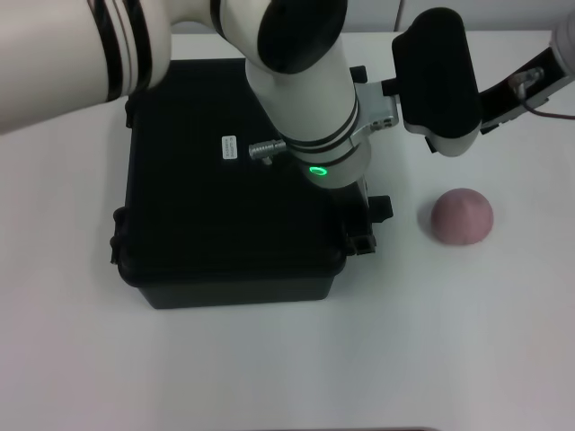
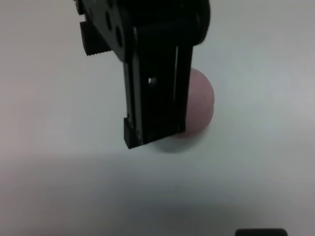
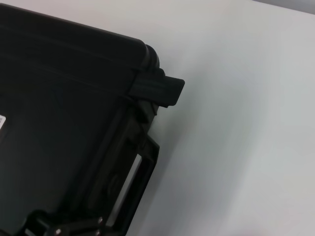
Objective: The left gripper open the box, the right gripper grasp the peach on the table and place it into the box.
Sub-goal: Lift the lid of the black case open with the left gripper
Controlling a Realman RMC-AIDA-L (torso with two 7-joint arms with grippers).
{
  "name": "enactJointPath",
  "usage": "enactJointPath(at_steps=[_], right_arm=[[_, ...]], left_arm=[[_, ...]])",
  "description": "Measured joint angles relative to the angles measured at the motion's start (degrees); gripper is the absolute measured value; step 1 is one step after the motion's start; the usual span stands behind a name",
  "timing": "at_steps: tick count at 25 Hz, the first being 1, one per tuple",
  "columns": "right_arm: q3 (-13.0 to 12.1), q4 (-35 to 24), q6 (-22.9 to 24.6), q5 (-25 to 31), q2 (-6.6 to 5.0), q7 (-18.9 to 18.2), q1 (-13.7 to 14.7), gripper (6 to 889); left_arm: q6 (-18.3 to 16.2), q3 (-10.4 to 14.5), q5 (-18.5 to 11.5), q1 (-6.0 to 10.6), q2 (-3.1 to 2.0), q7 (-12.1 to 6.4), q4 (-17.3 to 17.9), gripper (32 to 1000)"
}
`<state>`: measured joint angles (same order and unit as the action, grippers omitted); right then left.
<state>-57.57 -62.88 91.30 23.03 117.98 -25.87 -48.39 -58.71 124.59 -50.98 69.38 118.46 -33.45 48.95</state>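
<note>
Left gripper (image 1: 359, 220), jaws partly hidden beneath its wrist in the head view, so their state cannot be told, sits at the latch side of the closed box (image 1: 225, 180). It should probably hook the latch squarely, then lift the lid. Peach (image 1: 462, 216) rests on the worktop (image 1: 449, 341) at the box's three o'clock, apart. Right gripper (image 1: 530, 85) waits at two o'clock, jaws unclear; the left arm crowds its path.

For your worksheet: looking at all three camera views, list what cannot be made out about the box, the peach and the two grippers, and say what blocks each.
- Right gripper, head view: jaws hidden under its own black wrist.
- Left gripper: its jaws are partly hidden by its wrist in the head view.
- Peach, left wrist view: partly covered by the left gripper.
- Box, head view: its latch side is partly hidden by the arm.
- Box, right wrist view: cut off by the picture's edges.
</note>
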Motion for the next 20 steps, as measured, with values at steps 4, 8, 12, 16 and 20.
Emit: enactJointPath(at_steps=[4,8,12,16,20], right_arm=[[0.00,0.28,-0.33,0.00,-0.01,0.00,-0.03,852],[0.00,0.32,-0.43,0.00,-0.03,0.00,0.01,852],[0.00,0.32,-0.48,0.00,-0.03,0.00,0.15,852],[0.01,0.32,-0.51,0.00,-0.03,-0.02,0.18,851],[0.14,0.31,-0.51,0.01,-0.03,-0.07,0.26,851]], left_arm=[[0.12,0.64,-0.25,-0.01,0.02,-0.03,-0.09,816],[-0.01,1.34,-1.29,0.21,0.02,0.05,-0.96,816],[-0.32,1.41,-1.39,0.27,0.02,0.06,-1.12,816],[-0.40,1.40,-1.40,0.30,0.01,0.10,-1.14,817],[-0.41,1.37,-1.21,0.31,0.01,0.28,-1.14,817]])
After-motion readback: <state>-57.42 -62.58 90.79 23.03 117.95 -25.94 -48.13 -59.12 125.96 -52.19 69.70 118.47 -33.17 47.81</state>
